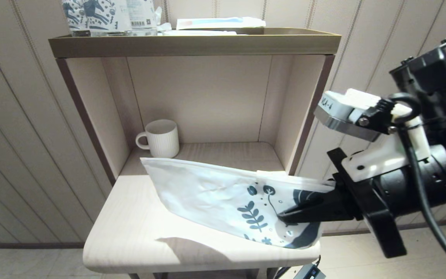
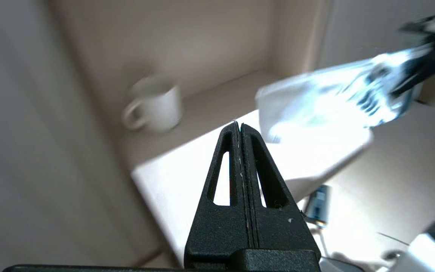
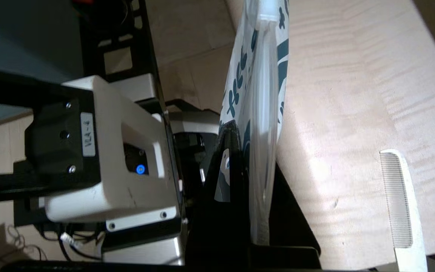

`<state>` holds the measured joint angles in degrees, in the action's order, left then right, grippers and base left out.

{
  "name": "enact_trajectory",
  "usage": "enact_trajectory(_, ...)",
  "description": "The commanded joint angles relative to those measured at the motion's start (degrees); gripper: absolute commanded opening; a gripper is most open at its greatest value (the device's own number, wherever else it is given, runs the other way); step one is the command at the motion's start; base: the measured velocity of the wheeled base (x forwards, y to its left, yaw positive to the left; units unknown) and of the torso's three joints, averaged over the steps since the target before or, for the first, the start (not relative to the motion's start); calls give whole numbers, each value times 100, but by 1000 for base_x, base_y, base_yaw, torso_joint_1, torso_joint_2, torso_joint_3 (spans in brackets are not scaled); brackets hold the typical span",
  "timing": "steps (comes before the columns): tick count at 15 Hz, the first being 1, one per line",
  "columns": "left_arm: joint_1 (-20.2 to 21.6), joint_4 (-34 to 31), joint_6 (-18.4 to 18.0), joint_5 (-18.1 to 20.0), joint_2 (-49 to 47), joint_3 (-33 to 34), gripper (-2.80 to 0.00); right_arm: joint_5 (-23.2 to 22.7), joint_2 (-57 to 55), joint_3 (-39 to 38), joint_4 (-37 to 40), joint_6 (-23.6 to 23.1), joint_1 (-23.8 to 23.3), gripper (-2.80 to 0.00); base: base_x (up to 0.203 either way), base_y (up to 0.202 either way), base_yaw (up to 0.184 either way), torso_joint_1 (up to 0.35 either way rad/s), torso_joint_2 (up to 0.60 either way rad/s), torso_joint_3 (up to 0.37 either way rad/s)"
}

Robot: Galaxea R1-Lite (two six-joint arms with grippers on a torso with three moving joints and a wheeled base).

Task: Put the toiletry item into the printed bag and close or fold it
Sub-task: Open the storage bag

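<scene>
Above the pale wooden shelf (image 1: 130, 232), right gripper (image 1: 285, 217) jaws clamp the printed bag's (image 1: 207, 193) patterned end, long axis crosswise.

My right gripper (image 1: 285, 217) reaches in from the right, tilted downward, its black fingers (image 1: 308, 211) clamped on the flat white pouch with dark blue leaf print (image 1: 215, 195). My left gripper (image 2: 239, 126) hangs free, black tapered fingers (image 2: 225, 166) pressed together, holding nothing

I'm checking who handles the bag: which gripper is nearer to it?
Right. The right gripper is shut on the bag's printed end. The left gripper, shut and empty, is apart from the bag, held nearly level.
</scene>
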<state>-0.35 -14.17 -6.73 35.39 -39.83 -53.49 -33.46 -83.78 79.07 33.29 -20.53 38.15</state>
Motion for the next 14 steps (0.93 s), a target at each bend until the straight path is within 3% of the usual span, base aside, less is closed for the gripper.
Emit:
enact_trajectory(1,-301,-21,-209,847,-1532,-807,-280,-17,-429,802,902,-285,134,-280,0,0,0,0,0,0)
enact_trajectory(6,-2577,-44,-781,1179,-2897,-1709,-280,-12,-1746,2057,1193,-396,580,-280,0,0,0,0,0,0)
enact_trajectory(9,-2957,-58,-1385,1223,-3613,-1823,-280,-19,-2060,2424,1205,-399,596,-280,0,0,0,0,0,0)
enact_trajectory(12,-3066,-51,-1547,1251,-3812,-1810,-280,-13,-2090,2447,1206,-399,597,-280,0,0,0,0,0,0)
enact_trajectory(13,-3068,-53,-1554,1246,-3731,-1709,0,-12,-2082,2440,1206,-390,603,-280,0,0,0,0,0,0)
enact_trajectory(14,-3068,-54,-1573,1243,-3633,-1614,0,-14,-2070,2430,1206,-390,623,-280,0,0,0,0,0,0)
